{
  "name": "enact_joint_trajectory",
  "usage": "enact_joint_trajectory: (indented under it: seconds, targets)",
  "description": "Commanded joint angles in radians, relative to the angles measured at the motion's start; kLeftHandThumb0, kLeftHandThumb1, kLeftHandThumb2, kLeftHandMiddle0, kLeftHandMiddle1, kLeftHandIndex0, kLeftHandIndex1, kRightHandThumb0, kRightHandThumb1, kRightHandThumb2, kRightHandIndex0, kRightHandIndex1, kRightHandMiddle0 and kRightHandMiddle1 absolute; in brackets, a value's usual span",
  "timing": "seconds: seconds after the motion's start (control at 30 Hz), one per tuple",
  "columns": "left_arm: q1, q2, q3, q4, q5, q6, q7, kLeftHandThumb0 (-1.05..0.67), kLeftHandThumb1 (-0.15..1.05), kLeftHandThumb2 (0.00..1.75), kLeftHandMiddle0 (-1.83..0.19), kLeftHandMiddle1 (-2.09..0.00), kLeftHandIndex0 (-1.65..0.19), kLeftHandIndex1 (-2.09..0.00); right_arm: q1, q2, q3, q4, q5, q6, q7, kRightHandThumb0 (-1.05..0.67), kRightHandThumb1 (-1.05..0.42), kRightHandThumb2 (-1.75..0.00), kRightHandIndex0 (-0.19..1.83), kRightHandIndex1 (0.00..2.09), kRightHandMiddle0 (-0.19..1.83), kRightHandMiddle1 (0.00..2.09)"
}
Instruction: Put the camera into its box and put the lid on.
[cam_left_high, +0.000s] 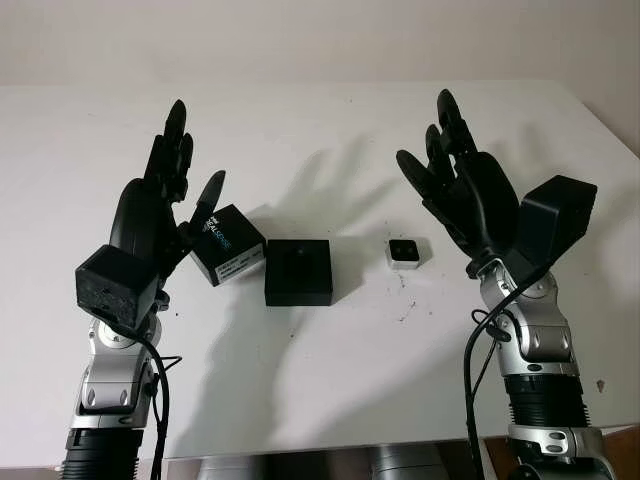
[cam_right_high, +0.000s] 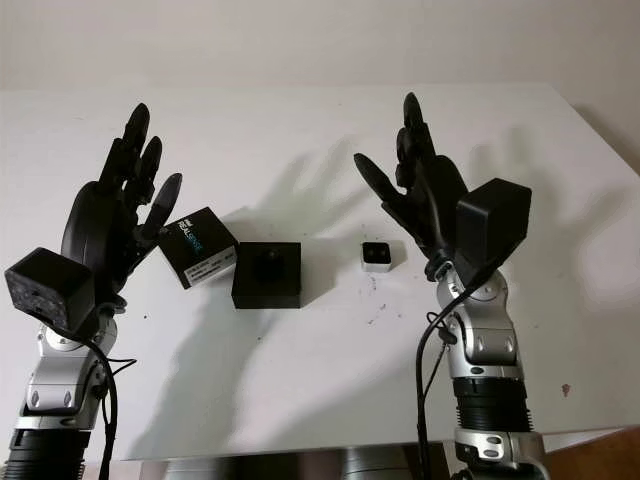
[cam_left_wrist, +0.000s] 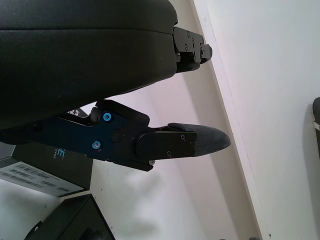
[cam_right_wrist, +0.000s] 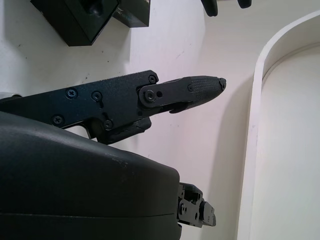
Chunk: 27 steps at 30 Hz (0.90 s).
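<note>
You are looking down at a plain white counter (cam_left_high: 330, 370) set against a pale wall. At its middle sits the open black square box (cam_left_high: 298, 271), with a dark recess in its top that the right eye view shows more plainly. Just to its left, tilted and near but apart from the box, lies the black box lid with white lettering and a label (cam_left_high: 227, 244). To the right of the box, well apart from it, the small white square camera with a dark lens face (cam_left_high: 403, 252) sits flat on the counter.

Your left hand (cam_left_high: 165, 195) is raised above the counter beside the lid, fingers extended upward, holding nothing; its thumb tip looks close to the lid's upper corner, though contact probably isn't made. Your right hand (cam_left_high: 455, 180) is raised to the right of the camera, open as well, with nothing in it.

The left wrist view adds the lid's printed label (cam_left_wrist: 35, 175) and a corner of the box beneath the thumb. The right wrist view catches the box from the opposite side.
</note>
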Motion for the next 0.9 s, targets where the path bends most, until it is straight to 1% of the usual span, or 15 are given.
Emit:
enact_joint_trajectory:
  seconds: [0.0,0.2,0.43,0.57,0.6,0.67,0.73,0.8,0.87]
  targets:
    - [0.013,-0.009,0.003,-0.025,-0.009,-0.011,0.003,-0.58,1.05,0.41,-0.04,-0.05,0.01,-0.05,0.013,-0.014,0.004,-0.022,0.002,0.001,0.005,-0.59,-1.05,-0.15,-0.19,0.00,-0.19,0.00]
    - [0.025,-0.026,0.002,-0.040,-0.021,0.006,0.009,-0.59,1.05,0.43,-0.03,-0.05,0.02,-0.05,0.018,-0.025,0.003,-0.030,0.013,0.024,0.030,-0.60,-1.05,-0.14,-0.19,0.00,-0.19,0.00]
    - [0.018,-0.041,-0.003,-0.028,-0.014,0.008,0.021,-0.60,1.05,0.43,-0.03,-0.05,0.03,-0.05,0.011,-0.048,-0.003,-0.029,0.024,0.047,0.051,-0.53,-1.05,-0.08,-0.19,0.00,-0.18,0.03]
    - [0.013,-0.041,0.002,-0.017,-0.010,0.002,0.031,-0.61,1.05,0.43,-0.03,-0.05,0.02,-0.05,-0.015,-0.104,0.006,-0.029,-0.002,0.073,0.073,-0.48,-1.02,-0.06,-0.12,0.04,-0.13,0.06]
    - [0.016,-0.040,0.003,-0.020,-0.010,0.004,0.033,-0.61,1.05,0.43,-0.03,-0.05,0.02,-0.05,-0.024,-0.133,0.017,-0.033,-0.018,0.091,0.088,-0.47,-1.02,-0.06,-0.11,0.05,-0.11,0.06]
    - [0.021,-0.040,0.006,-0.024,-0.009,0.004,0.038,-0.61,1.05,0.43,-0.03,-0.05,0.02,-0.05,-0.042,-0.190,0.039,-0.036,-0.056,0.114,0.120,-0.40,-0.99,-0.04,-0.07,0.07,-0.04,0.10]
    - [0.022,-0.039,0.006,-0.023,0.005,-0.002,0.050,-0.61,1.05,0.43,-0.04,-0.06,0.01,-0.06,-0.054,-0.224,0.052,-0.036,-0.080,0.122,0.140,-0.34,-0.96,-0.04,-0.03,0.09,0.00,0.12]
    - [0.027,-0.042,0.007,-0.029,0.010,-0.007,0.061,-0.61,1.05,0.43,-0.05,-0.06,0.00,-0.06,-0.071,-0.260,0.069,-0.024,-0.111,0.106,0.162,-0.28,-0.94,-0.03,0.00,0.10,0.03,0.13]
    - [0.033,-0.044,0.011,-0.034,0.011,-0.011,0.070,-0.60,1.05,0.42,-0.06,-0.06,-0.01,-0.06,-0.084,-0.301,0.095,-0.002,-0.168,0.048,0.174,-0.21,-0.90,-0.03,0.08,0.14,0.08,0.16]
